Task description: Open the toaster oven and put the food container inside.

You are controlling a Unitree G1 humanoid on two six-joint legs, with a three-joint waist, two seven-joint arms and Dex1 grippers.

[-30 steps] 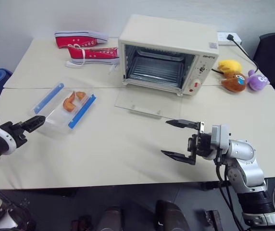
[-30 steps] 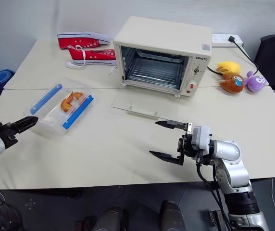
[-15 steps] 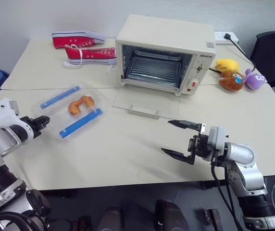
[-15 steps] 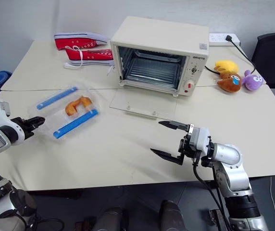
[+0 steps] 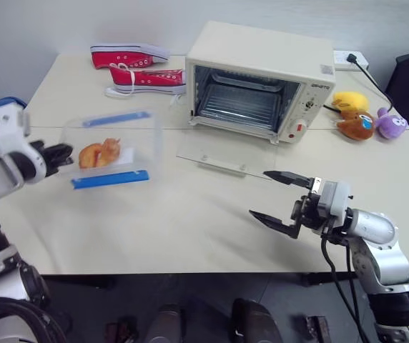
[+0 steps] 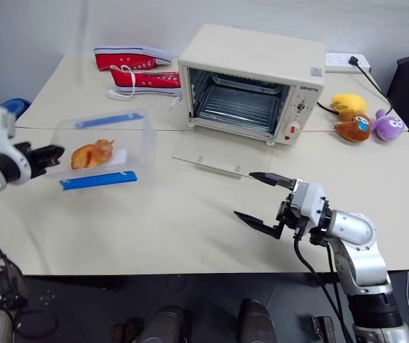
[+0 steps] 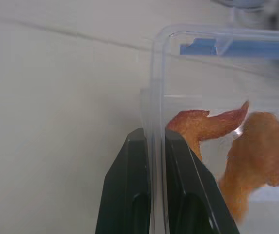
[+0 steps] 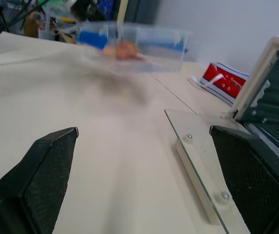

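Since a second ago the container (image 5: pixel 110 148) has left the table (image 5: pixel 190 214): it lay flat near the left edge with the left hand (image 5: pixel 60 156) open just short of it; now it hangs roughly level, off the surface, and the fingers have come together on its end wall. Left wrist view: the two black fingers (image 7: pixel 129 195) pinch the clear rim, one each side of the wall, orange-brown food pieces (image 7: pixel 247 151) just past them. One blue clip (image 5: pixel 110 179) faces toward the robot, the other (image 5: pixel 116 118) sits at the rear edge.

Oven (image 5: pixel 262 78) stands at the back of the table, well to the right of the container. Its door (image 5: pixel 222 156) lies folded down flat, glass pane on the table, rack visible inside.

Right hand (image 5: pixel 282 199) hovers over the table in front of the door, fingers wide apart, holding nothing; it has barely shifted.

Red shoes (image 5: pixel 144 68) left of the oven at the back edge. Plush toys (image 5: pixel 362 114) to its right.
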